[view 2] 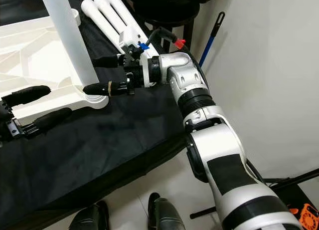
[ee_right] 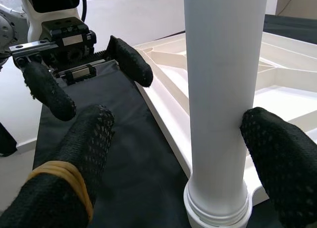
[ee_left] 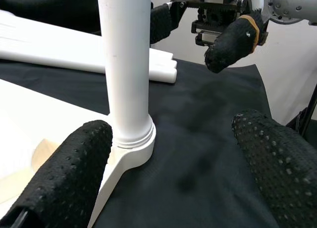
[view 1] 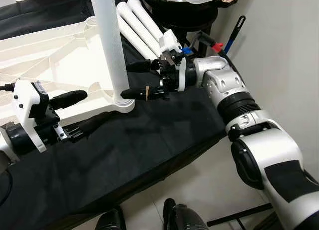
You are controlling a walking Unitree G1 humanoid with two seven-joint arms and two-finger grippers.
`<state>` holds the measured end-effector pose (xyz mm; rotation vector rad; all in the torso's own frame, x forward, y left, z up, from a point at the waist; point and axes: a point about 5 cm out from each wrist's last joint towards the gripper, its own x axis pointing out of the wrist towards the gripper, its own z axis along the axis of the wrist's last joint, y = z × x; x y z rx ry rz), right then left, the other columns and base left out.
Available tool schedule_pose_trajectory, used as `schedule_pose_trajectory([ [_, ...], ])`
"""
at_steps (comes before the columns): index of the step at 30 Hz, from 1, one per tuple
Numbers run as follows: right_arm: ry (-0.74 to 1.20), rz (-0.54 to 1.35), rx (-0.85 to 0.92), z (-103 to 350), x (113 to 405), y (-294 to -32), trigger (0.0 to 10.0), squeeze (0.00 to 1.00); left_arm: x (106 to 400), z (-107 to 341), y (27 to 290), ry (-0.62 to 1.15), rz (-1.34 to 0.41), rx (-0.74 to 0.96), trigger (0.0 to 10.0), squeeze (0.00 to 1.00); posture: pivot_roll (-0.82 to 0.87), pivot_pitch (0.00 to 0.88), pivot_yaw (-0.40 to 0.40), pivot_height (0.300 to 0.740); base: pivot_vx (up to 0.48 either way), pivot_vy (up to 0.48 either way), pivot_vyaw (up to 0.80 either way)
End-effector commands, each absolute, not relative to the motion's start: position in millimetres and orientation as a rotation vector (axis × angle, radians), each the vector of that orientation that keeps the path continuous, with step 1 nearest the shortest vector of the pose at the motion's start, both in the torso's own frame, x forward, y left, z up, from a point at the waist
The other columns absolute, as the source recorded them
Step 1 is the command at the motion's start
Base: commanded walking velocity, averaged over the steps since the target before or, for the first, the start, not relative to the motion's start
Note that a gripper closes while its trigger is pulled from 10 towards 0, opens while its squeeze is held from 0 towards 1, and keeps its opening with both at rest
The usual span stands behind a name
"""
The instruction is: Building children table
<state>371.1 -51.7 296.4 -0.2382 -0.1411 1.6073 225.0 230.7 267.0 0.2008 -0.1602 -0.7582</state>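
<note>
The white table top point(view 1: 55, 50) lies upside down on a black cloth point(view 1: 149, 140). A white leg point(view 1: 110, 40) stands upright in its near corner socket point(view 1: 123, 103). My right gripper point(view 1: 124, 80) is open low around this leg. In the right wrist view one finger point(ee_right: 280, 159) touches the leg point(ee_right: 223, 89) and the other stays apart. My left gripper point(view 1: 98, 104) is open too, straddling the table top's edge just left of the socket. One of its fingers point(ee_left: 69, 173) is over the white plastic and the other over the cloth. Three spare legs point(view 1: 142, 28) lie behind.
A black stand with a pot point(view 1: 184, 10) is at the back, and a blue-handled tool point(view 1: 234, 33) leans on the wall to the right. The cloth's front edge drops to the pale floor, where my feet point(view 1: 174, 217) stand.
</note>
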Motion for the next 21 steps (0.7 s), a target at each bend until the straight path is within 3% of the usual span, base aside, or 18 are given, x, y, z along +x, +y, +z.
schedule_pose_trajectory([
  [1, -0.164, 1.625, -0.217, 291.3, 369.3, -45.5, 10.0, 0.0, 222.5, 263.4, 229.0, -0.152, -0.759, 0.203, 10.0, 0.0, 0.12, 0.273, -0.085, 0.74, 0.0, 0.0, 0.0],
  [12, -0.307, 1.443, -0.192, 308.7, 375.5, -30.6, 10.0, 0.0, 225.8, 263.4, 223.9, -0.177, -0.761, 0.197, 10.0, 0.0, 0.12, 0.214, -0.086, 0.74, 0.0, 0.0, 0.0],
  [21, -0.29, 1.395, -0.214, 308.1, 377.3, -22.2, 9.8, 0.0, 227.4, 264.1, 220.7, -0.185, -0.771, 0.196, 10.0, 0.0, 0.12, 0.212, -0.088, 0.74, 0.0, 0.0, 0.0],
])
